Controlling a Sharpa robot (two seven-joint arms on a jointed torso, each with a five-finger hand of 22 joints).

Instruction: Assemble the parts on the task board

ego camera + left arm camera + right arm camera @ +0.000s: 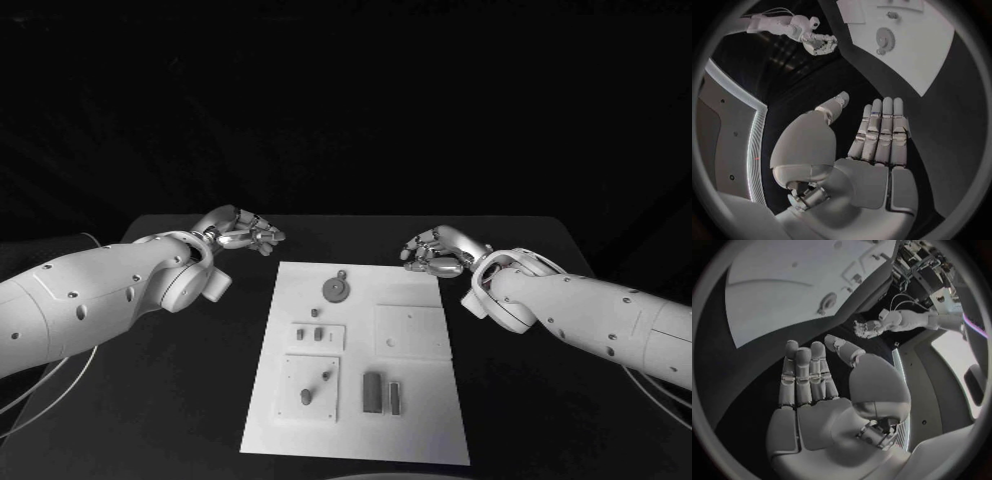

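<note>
Both hands empty, fingers spread: left hand (245, 229) and right hand (437, 250) flank the task board's (418, 420) far end on the counter. Risk: small parts (335, 290) slipping from a pinch

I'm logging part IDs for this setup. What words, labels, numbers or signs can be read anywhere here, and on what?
None can be read.
Task board: plain white, no print visible.
Gear-shaped part: no marking that can be made out.
Left hand and right hand: no legible labels.
</note>
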